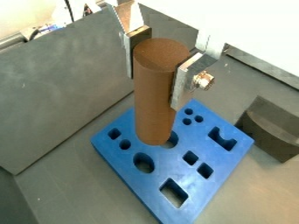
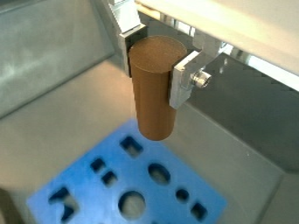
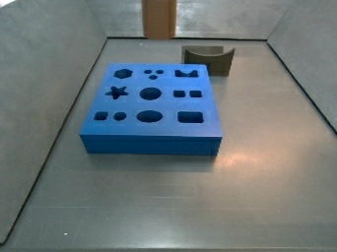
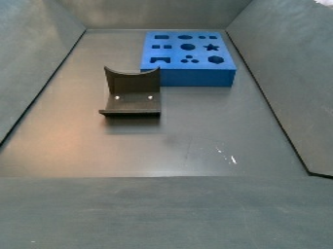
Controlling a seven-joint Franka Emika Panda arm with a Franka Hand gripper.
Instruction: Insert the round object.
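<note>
Item 1, the hand [image 1: 156, 54]: you find it in both wrist views, raised above the blue block, its flat silver fingers [image 1: 184, 79] clamped on either side of the peg's upper part. In a wrist view the hand [image 2: 156, 54] appears near the upper middle of the frame, with a screw showing on one finger [image 2: 184, 77]. The hand itself does not appear in either side view.

Item 2, the round object [image 1: 155, 92]: a smooth reddish-brown peg, taller than wide, held upright between the fingers. Its lower end hangs clear over the block and is not in any hole. In a wrist view the round object [image 2: 153, 87] hangs above the far edge of the block. In a side view you see only its lower part [image 3: 160, 18] at the top edge of the frame, left of centre.

Item 3, the blue block [image 3: 152, 105]: a flat slab resting on the table [image 3: 250, 197], its top cut with holes of several shapes, among them circles, squares and a star. It also shows in the other views [image 1: 170, 166] [image 2: 117, 184] [image 4: 190, 55].

Item 4, the dark grey-brown block [image 4: 130, 92]: a piece with a curved notch, standing on the table apart from the blue block; you see it at the upper right of a side view [image 3: 207, 57] and at the right edge of a wrist view [image 1: 272, 127].
</note>
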